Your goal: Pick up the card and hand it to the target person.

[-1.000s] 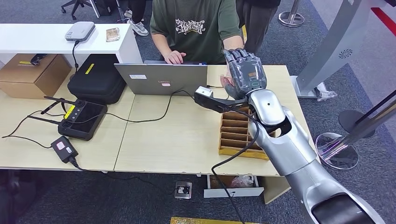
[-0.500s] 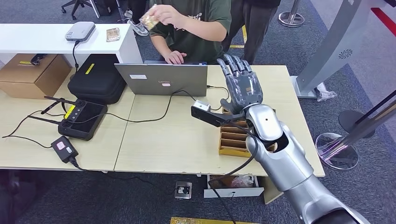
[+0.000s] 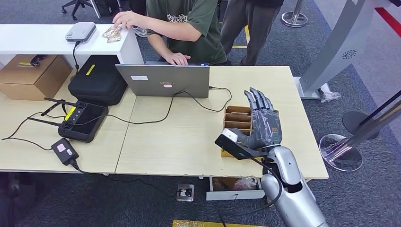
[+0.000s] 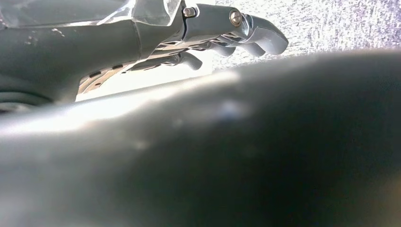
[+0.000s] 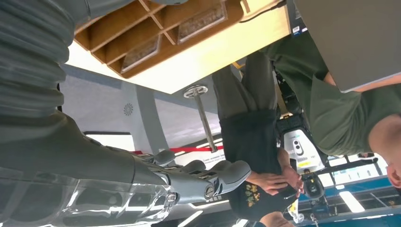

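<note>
Your right hand [image 3: 263, 126] is up over the wooden divider tray [image 3: 236, 118] at the right end of the table [image 3: 179, 137], fingers straight and fanned apart, nothing in them; the right wrist view shows the same thing, fingers [image 5: 222, 172] stretched out with air around them. The card [image 3: 112, 33] looks like it's over on the white counter [image 3: 42, 40] at the far left, under the hand [image 3: 125, 19] of the person in the green shirt [image 3: 194, 28]; it's small from the head view so I'm only fairly sure that's it. Your left hand [image 4: 213, 35] hangs with its fingers a little curled and holding nothing, speckled floor behind. Further out you've got a grey laptop [image 3: 163, 80] in front of that person, a black controller [image 3: 82, 120] and a black case [image 3: 97, 80] on the left side.
</note>
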Tool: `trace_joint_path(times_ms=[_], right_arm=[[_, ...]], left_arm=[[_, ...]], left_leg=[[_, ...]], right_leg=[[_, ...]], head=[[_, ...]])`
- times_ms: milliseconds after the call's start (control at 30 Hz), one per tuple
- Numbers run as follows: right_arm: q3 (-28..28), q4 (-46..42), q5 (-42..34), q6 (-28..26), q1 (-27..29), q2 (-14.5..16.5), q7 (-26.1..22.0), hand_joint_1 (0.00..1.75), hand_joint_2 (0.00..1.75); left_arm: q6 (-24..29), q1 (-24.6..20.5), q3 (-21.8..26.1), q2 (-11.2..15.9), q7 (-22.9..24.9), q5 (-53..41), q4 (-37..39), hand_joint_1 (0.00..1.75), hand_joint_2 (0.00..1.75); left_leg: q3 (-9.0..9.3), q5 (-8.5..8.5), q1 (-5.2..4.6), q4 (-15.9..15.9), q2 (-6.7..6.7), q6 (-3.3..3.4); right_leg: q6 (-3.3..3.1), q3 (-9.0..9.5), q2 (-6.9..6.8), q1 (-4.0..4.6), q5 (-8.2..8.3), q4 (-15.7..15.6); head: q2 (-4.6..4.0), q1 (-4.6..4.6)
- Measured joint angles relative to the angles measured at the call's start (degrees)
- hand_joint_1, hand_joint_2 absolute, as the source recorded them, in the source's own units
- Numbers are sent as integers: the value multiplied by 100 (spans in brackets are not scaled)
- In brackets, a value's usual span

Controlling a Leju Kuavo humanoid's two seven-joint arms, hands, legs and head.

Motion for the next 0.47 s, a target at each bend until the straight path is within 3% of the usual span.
trace_joint_path(times_ms=[467], right_arm=[[-134, -212, -25, 144, 229, 0, -142, 0, 175]], left_arm=[[38, 0, 8, 0, 101, -2, 0, 0, 0]], left_leg=[[0, 0, 0, 0, 0, 0]], right_leg=[[-1, 0, 1, 0, 1, 0]], head=[[0, 0]])
